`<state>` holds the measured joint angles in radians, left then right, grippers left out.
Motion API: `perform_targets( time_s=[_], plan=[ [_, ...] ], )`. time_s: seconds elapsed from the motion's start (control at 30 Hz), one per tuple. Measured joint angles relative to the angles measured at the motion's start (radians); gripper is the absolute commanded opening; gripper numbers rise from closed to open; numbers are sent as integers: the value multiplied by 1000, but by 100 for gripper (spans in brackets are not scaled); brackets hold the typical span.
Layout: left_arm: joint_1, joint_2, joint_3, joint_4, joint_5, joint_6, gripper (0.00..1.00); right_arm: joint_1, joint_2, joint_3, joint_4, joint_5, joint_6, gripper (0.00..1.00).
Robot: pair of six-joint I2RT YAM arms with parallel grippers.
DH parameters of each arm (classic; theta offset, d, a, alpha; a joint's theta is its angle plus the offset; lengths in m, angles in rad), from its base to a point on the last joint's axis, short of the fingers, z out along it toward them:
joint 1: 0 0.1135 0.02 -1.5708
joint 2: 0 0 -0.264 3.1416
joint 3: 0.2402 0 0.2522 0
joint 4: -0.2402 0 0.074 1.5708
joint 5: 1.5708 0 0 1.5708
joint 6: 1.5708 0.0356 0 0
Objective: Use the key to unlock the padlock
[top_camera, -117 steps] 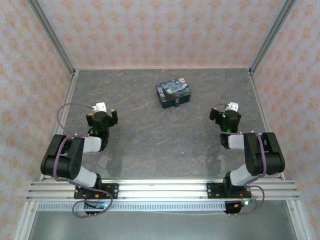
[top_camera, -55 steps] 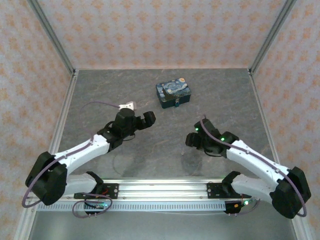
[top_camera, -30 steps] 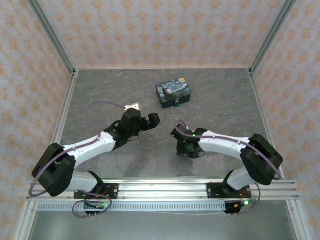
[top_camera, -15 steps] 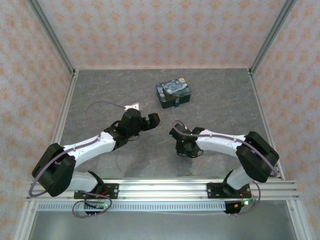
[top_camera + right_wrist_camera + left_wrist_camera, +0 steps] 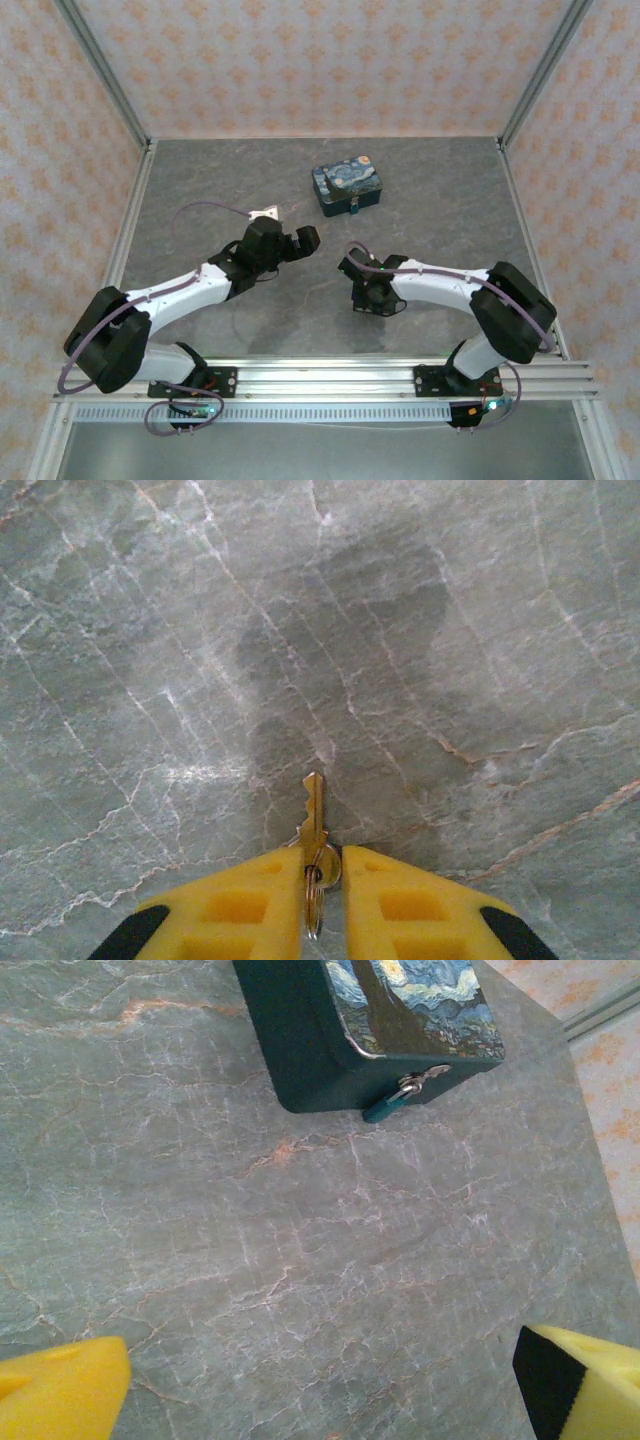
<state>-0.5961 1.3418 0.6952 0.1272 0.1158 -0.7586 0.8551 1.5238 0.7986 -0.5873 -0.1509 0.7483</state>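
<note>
You see only the blade of the small, thin, pale metal key (image 5: 314, 810) clearly. Its head and ring sit down in the narrow gap between the yellow fingers (image 5: 240, 910) of the right end effector (image 5: 323, 900), which is still closing on the key low over the grey marbled surface (image 5: 150, 630), near its front middle.

The dark blue starry-night painted tin (image 5: 300, 1050) is cut off at the top of your left wrist view. Its lid is down, so you cannot see what is inside. The tiny padlock (image 5: 388, 1107) hangs at the tin's front clasp. Its body looks dark teal here and its details are too small to read.

The left end effector (image 5: 300, 240) hangs with its fingers wide apart, holding nothing, near the tin but not touching it.
</note>
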Motion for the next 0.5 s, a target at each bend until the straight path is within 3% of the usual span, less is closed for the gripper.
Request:
perform_targets(
  time_s=[0.3, 0.5],
  plan=[
    [0, 0, 0, -11, -11, 0, 100, 0, -18, -14, 5, 1, 2, 2],
    [0, -1, 0, -11, -15, -5, 100, 0, -54, -42, 13, 14, 0, 0]
  ],
)
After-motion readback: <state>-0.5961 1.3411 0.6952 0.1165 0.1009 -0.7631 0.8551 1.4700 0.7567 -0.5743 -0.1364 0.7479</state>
